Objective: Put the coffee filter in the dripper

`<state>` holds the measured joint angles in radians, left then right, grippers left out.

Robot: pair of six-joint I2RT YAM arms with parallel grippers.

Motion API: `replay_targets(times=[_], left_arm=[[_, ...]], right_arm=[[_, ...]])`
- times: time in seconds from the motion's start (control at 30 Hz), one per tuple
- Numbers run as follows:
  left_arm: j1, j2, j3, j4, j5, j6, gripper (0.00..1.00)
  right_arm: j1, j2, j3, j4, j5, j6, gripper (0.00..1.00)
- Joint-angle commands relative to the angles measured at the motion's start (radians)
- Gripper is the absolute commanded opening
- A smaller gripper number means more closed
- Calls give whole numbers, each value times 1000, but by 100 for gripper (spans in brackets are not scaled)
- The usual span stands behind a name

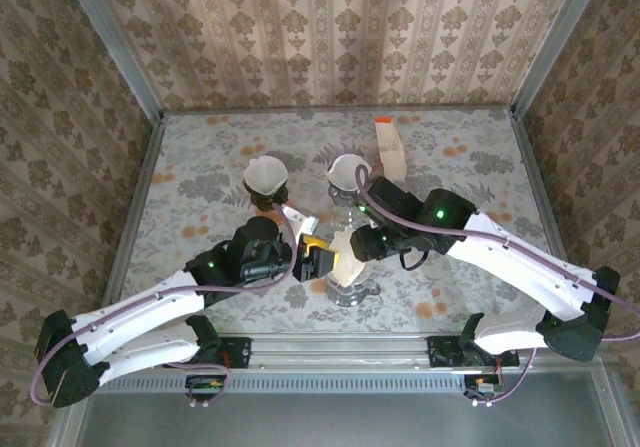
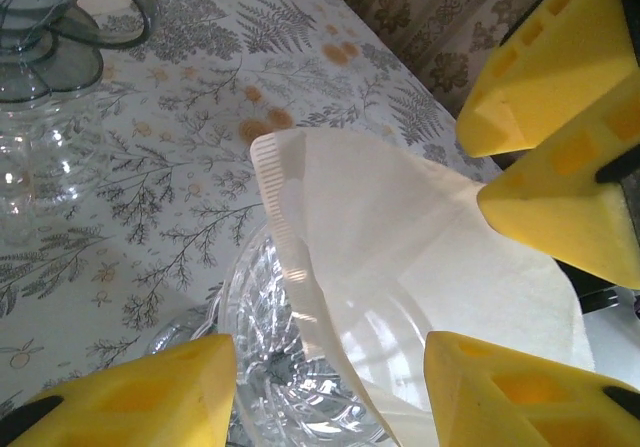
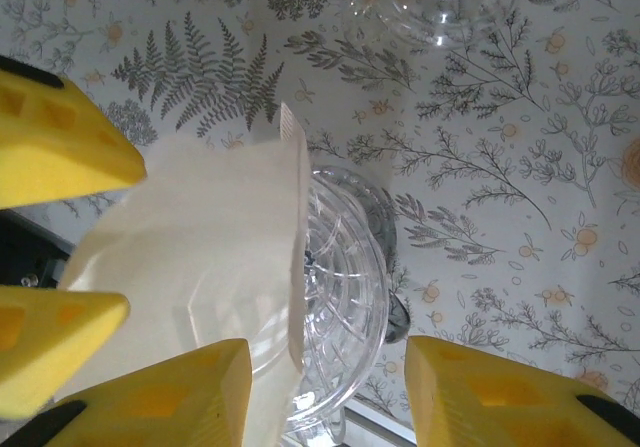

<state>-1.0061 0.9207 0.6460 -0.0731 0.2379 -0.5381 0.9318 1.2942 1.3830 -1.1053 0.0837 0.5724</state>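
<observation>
Top external view: the left gripper and the right gripper are being held close together over the middle of the patterned table. The white coffee filter is standing between them, directly above the clear glass dripper.

Left wrist view: the left gripper is being held with its jaws spread, straddling both filter and dripper. The coffee filter is tilted, its lower part sitting inside the glass dripper and its crimped seam edge raised above the rim. Its far corner is reaching the right gripper's fingers. Whether it is gripped there cannot be told.

Right wrist view: the right gripper is likewise being held with jaws spread around the ribbed glass dripper. The coffee filter is leaning over the dripper's rim, lying against one of this gripper's fingers and extending between the left gripper's fingers.
</observation>
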Motion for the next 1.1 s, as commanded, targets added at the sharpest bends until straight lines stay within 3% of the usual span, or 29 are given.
replay_targets(times=[0.0,0.23,0.33,0.53,1.07], left_arm=[[7,-22,13,-22,-10,-21,55],[5,-20,2,-16,-15,-37,55],[6,-13,1,-13,-18,-39,55],[9,-14,-6,-17,-30,-45,52],[15,-54,-14,-111,-51,-35,47]], right_arm=[[10,-35,-58,54,29,-8,46],[38,-49,-126,129,52,-23,17],[61,-37,-130,133,85,-32,9],[98,-10,-123,110,157,-37,6],[121,27,-110,95,201,-43,6]])
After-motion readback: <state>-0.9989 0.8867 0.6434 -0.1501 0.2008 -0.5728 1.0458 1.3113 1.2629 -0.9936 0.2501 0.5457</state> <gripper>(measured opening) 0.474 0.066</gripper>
